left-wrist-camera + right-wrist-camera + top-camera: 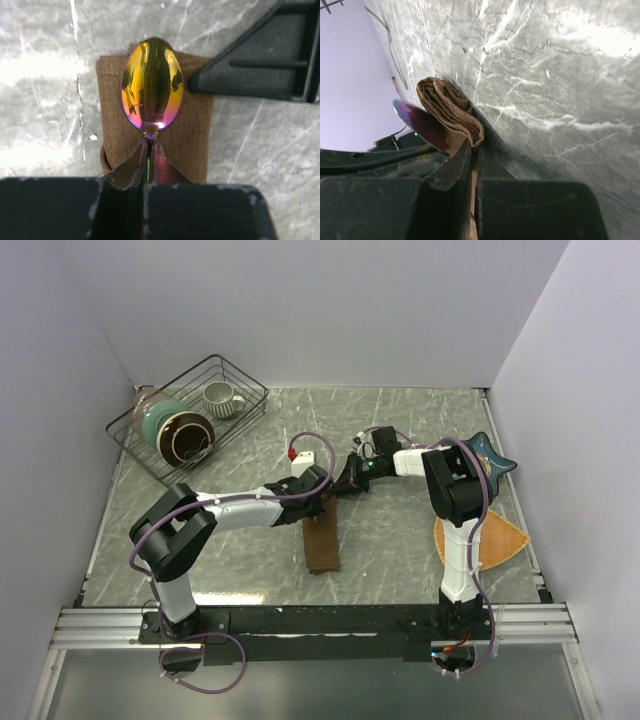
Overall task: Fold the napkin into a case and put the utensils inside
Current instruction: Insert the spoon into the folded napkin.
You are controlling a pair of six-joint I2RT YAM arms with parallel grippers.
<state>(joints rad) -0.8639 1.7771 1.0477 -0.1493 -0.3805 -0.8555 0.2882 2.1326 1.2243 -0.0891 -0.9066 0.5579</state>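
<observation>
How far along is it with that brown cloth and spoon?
Done: the napkin is folded into a narrow strip. In hand: the left gripper holds the spoon over one end while the right gripper pinches its edge. Left: sliding the spoon inside.

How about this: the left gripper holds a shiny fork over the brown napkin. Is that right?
Not quite. It is a spoon, not a fork. The left wrist view shows its shiny gold bowl. The left gripper does hold it over the brown napkin.
</observation>
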